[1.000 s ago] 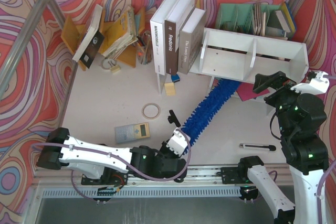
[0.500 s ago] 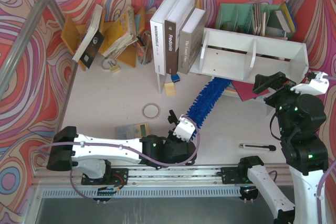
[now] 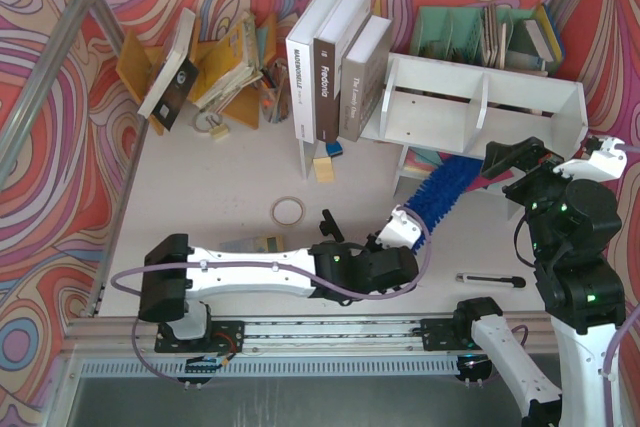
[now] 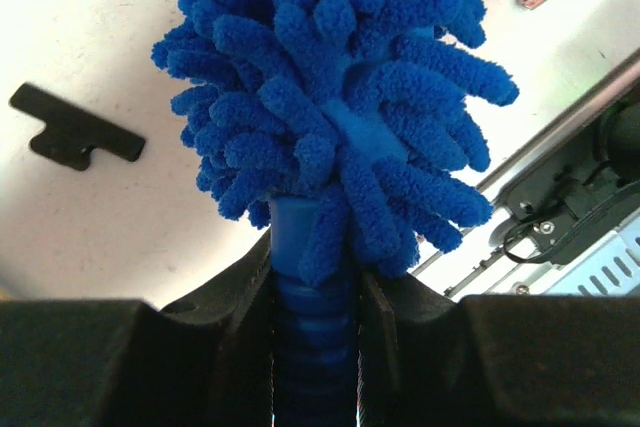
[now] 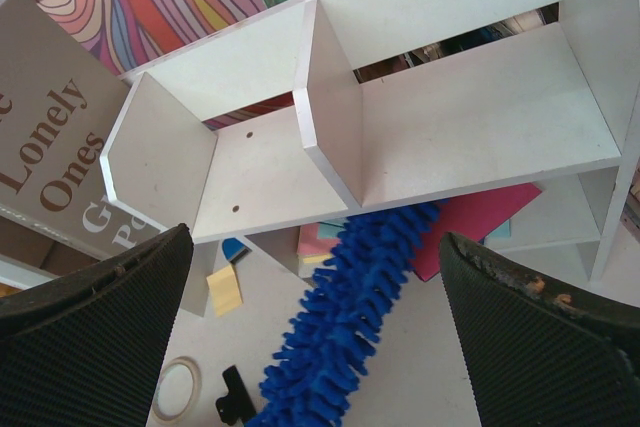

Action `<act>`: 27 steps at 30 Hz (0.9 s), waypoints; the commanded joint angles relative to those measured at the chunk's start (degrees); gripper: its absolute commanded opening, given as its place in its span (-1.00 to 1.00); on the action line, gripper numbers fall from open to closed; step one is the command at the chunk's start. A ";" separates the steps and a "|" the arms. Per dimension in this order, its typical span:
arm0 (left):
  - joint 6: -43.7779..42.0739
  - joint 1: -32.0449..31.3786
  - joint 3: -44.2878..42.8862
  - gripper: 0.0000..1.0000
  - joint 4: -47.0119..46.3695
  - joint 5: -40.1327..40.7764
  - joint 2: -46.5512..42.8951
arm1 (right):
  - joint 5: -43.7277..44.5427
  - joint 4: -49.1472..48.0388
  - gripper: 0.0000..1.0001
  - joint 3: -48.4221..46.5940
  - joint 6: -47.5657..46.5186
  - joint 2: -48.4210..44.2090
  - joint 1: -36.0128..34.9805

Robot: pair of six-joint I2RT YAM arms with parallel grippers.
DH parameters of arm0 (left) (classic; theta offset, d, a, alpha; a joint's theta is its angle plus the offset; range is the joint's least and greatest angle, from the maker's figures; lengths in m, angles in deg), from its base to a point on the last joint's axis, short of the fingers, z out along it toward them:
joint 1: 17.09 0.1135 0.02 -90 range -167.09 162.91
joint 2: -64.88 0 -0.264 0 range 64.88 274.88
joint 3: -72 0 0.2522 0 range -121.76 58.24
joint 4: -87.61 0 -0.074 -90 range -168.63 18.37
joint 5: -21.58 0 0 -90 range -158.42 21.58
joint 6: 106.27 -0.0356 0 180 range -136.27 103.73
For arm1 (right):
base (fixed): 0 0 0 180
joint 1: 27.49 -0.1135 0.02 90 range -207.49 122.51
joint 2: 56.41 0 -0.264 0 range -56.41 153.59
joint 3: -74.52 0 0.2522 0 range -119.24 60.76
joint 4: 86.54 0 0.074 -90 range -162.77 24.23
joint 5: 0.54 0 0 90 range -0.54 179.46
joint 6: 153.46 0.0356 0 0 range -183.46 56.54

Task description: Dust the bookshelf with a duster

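Our left gripper (image 4: 315, 282) pinches the duster (image 4: 340, 97) handle; the right gripper (image 5: 318, 322) gapes empty. The head seems under the bookshelf (image 5: 480, 97), so we might snag a leg.

The duster (image 4: 340, 117) in the left gripper (image 4: 315, 292) was bright blue, fluffy head and ribbed handle alike; the gripper's fingers (image 4: 240, 292) were black. Ahead of it, the bookshelf (image 3: 520, 97) was plain white, a magenta sheet (image 5: 470, 222) beneath. Left of the gripper, a black clip (image 4: 75, 132) lay on the off-white table (image 4: 100, 227). The walls (image 3: 60, 97) swirled red, orange and purple.
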State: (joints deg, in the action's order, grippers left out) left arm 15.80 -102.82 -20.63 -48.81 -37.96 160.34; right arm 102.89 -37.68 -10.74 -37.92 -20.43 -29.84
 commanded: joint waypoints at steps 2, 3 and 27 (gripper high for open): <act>-3.01 -0.06 -3.29 -1.00 -5.83 -2.06 1.70 | 0.20 -0.46 0.97 0.13 -0.20 0.00 -0.07; -2.80 -0.13 -2.85 -1.00 -5.77 -1.49 1.37 | 0.25 -0.41 0.98 0.06 -0.22 0.09 -0.11; 6.02 -0.07 8.11 -1.00 -5.63 5.18 -9.12 | -0.97 -0.27 0.97 0.58 0.89 -0.70 -0.11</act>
State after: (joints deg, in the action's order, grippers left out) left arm 23.00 -102.96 -7.34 -48.42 -34.14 147.19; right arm 102.41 -37.73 -9.39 -37.49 -20.45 -29.84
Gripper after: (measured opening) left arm 0.344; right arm 0.987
